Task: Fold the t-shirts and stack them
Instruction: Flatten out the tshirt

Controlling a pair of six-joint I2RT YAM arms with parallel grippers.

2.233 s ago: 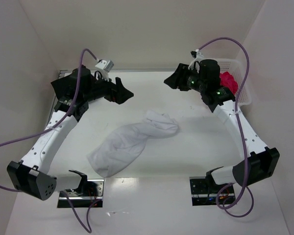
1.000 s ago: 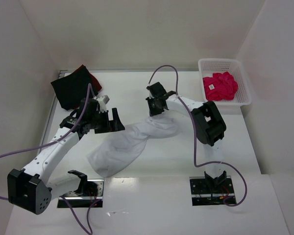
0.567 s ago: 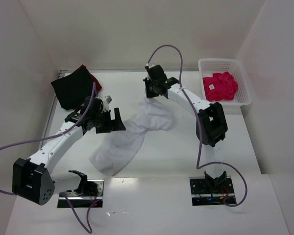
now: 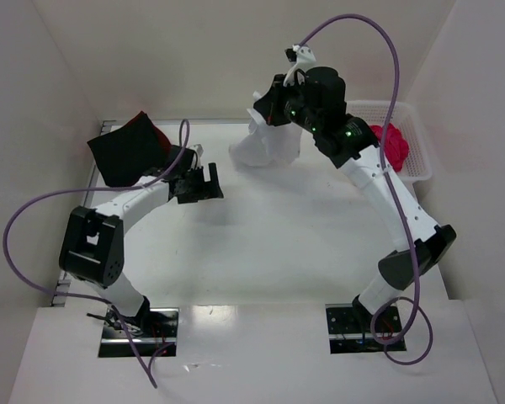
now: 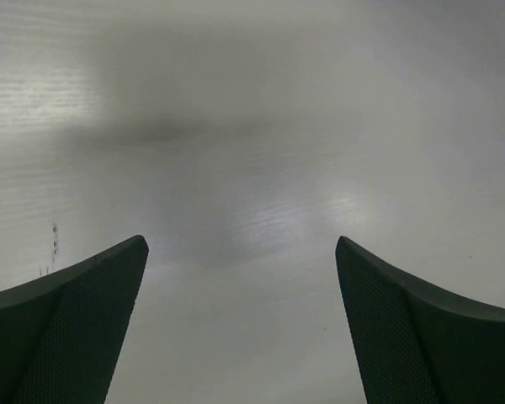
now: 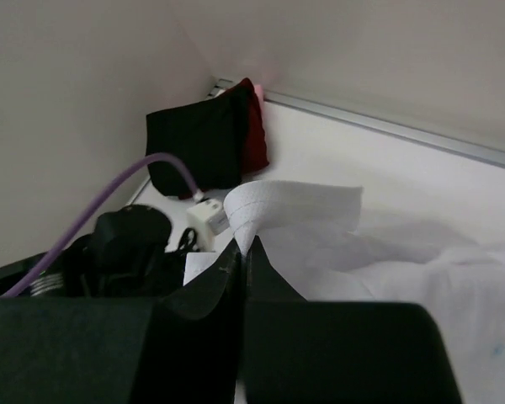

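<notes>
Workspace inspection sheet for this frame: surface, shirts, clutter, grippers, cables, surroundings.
Surface: table, white and glossy, bare under the left gripper.
Job's things: white t-shirt bunched, hanging from the right gripper at the far edge; black t-shirt folded far left, dark red t-shirt showing under it; pink-red t-shirt bunched in the basket.
Clutter: basket, white lattice, far right; nothing else seen.
Grippers: left gripper open, empty; right gripper shut on the white t-shirt.
Cables: purple cable loops off each arm, none on cloth.
Surroundings: walls, plain white.
</notes>
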